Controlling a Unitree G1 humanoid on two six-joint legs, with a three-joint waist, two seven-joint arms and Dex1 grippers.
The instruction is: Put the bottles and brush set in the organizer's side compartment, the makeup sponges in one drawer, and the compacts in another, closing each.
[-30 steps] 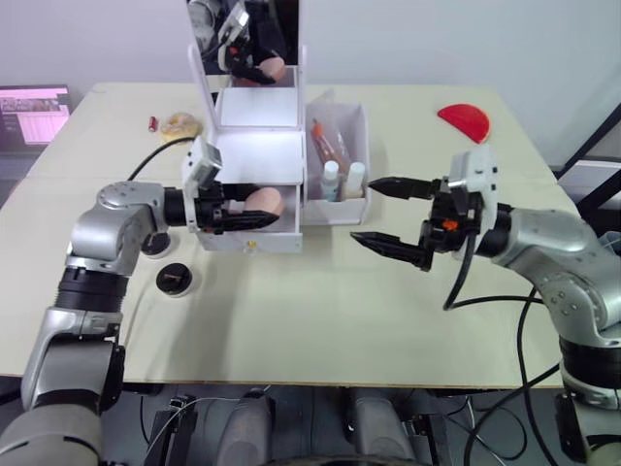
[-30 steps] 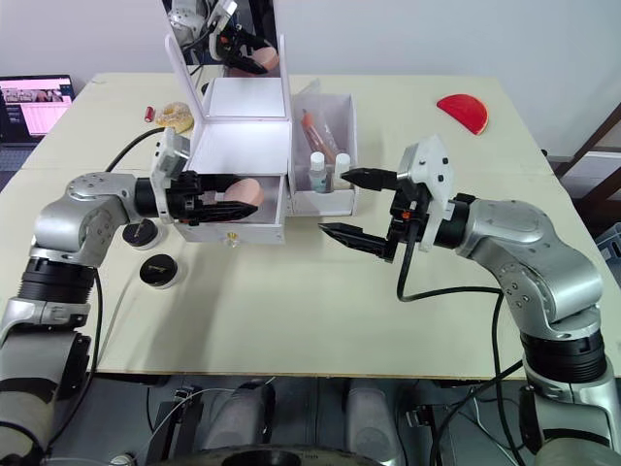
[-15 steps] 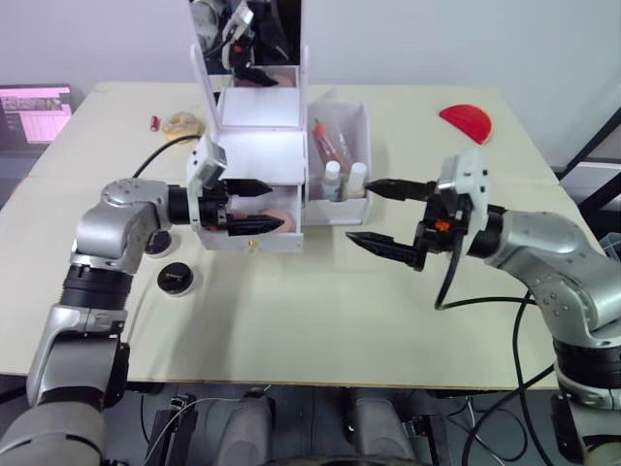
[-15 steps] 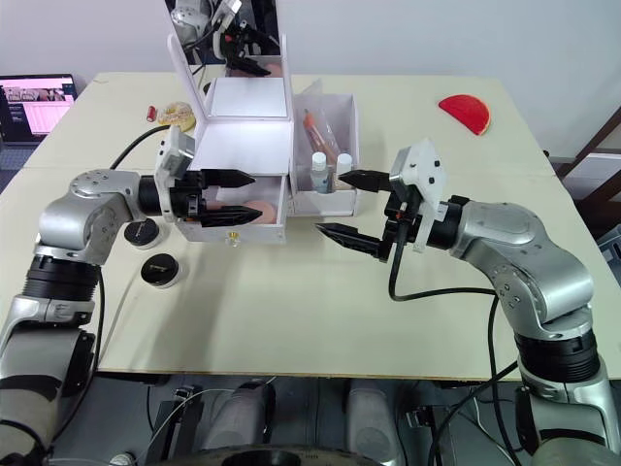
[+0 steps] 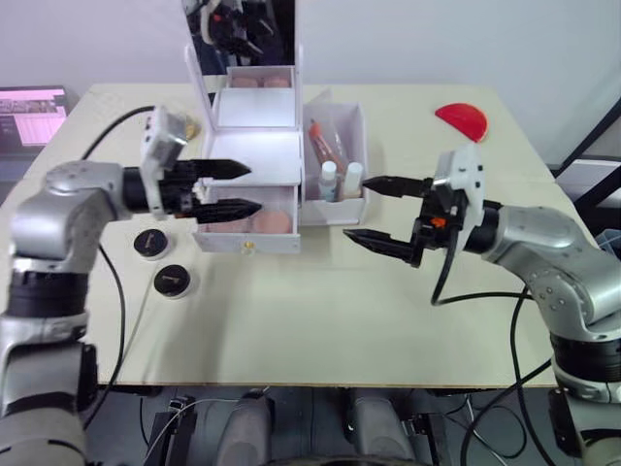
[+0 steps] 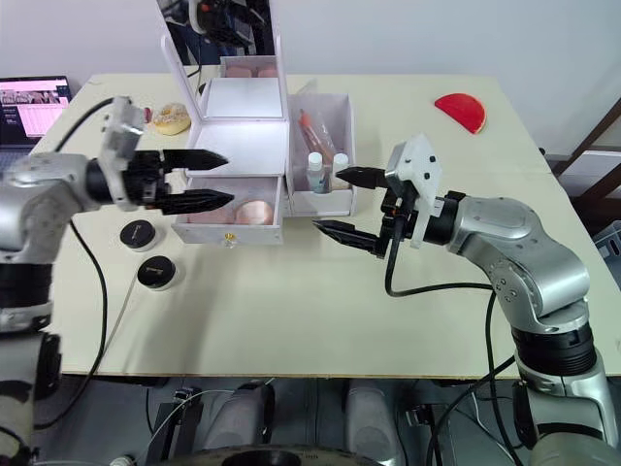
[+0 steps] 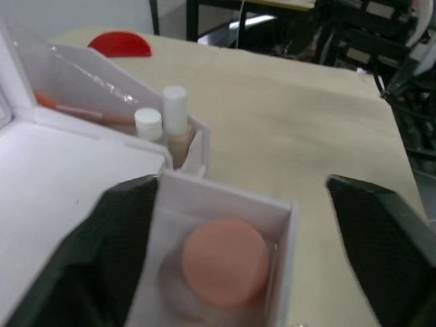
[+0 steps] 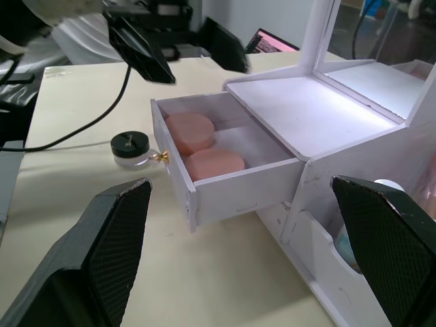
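Laptop with lit pink screen (image 5: 32,112): far left edge of the pale beige bench (image 5: 320,311).

Two round black-lidded compacts (image 5: 151,243), (image 5: 173,282): on the bench, near-left of the organizer, close together but apart.

Yellowish crumpled item (image 6: 171,118) and small red tube (image 6: 148,114): far left of the bench, beside the organizer.

Left end effector (image 5: 231,188): black fingers spread, holding nothing, hovering over the left part of the open drawer.

White plastic makeup organizer with upright mirrored lid (image 5: 254,146): centre-far of the bench. Its lower drawer (image 8: 225,184) is pulled out toward the near side, a small gold knob on its front.

Two round peach makeup sponges (image 8: 191,131), (image 8: 214,163): lying side by side inside the open drawer.

Side compartment (image 5: 354,209): on the organizer's right. It holds two small white-capped bottles (image 5: 332,180), (image 5: 354,178) at its near end, standing upright, and an orange-handled brush set in a clear sleeve (image 5: 328,144) behind them.

Right end effector (image 5: 376,212): black fingers spread wide, holding nothing, just right of the side compartment and above the bench.

Red half-round item (image 5: 462,120): far right of the bench, well apart from everything else.
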